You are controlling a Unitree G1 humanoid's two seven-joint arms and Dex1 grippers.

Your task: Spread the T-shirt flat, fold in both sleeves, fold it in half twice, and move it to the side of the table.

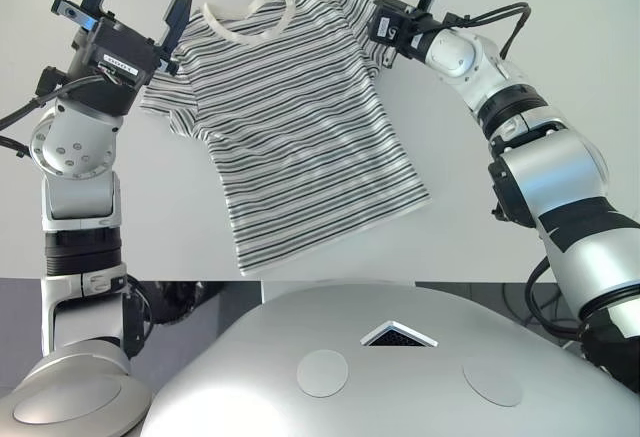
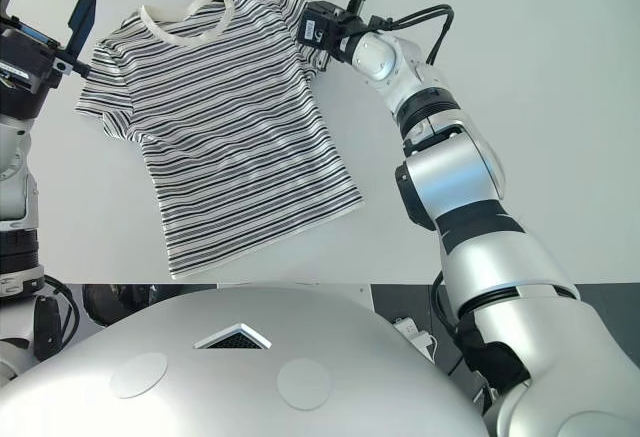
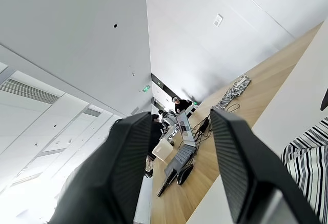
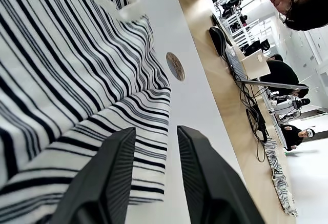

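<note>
Wht table (image 1: 590, 57), T-shirt (image 1: 290, 127) flat, L+R jaws apart

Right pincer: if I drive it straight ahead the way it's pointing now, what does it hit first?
Most likely the T-shirt: the right pincer, open, aims at the striped sleeve just ahead, which lies on the white table. How much gap remains is unclear.

Head stereo looks down at T-shirt (image 1: 290, 117), 12 o'clock on table (image 1: 560, 17); left wrist faces ceiling (image 3: 77, 24); right wrist close on sleeve (image 4: 136, 124).
</note>
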